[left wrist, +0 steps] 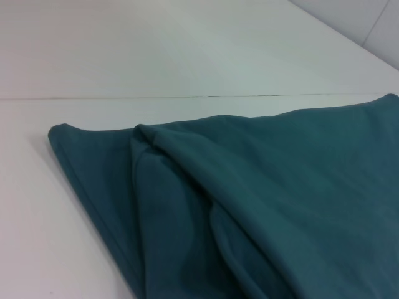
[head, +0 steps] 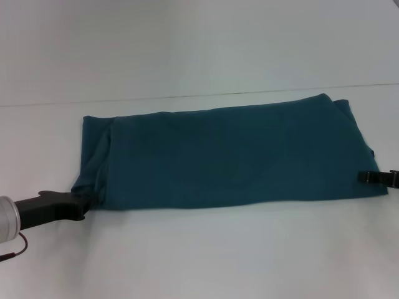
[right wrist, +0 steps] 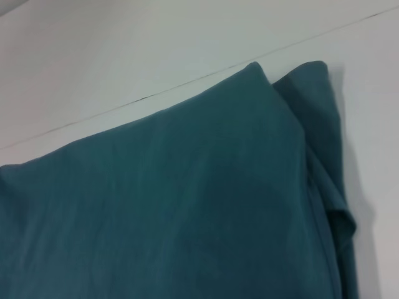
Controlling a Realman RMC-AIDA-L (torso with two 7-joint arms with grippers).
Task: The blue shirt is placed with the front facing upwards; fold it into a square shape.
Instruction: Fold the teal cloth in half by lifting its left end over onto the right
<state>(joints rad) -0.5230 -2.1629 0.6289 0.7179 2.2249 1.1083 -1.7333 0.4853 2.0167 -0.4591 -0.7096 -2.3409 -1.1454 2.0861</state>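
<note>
Left gripper (head: 84, 204) is seen at the near left corner of the blue shirt (head: 230, 156); whether cloth is pinched cannot be told. Right gripper (head: 381, 177) sits at the near right corner, grip likewise unclear. Shirt is laid as a long folded band across the white table (head: 206, 261). Judged mid-fold: an end-to-end fold is called for next to make a square.

Blue shirt (head: 224, 156): dark teal, folded into long wide band, flat, layered edges at both ends
</note>
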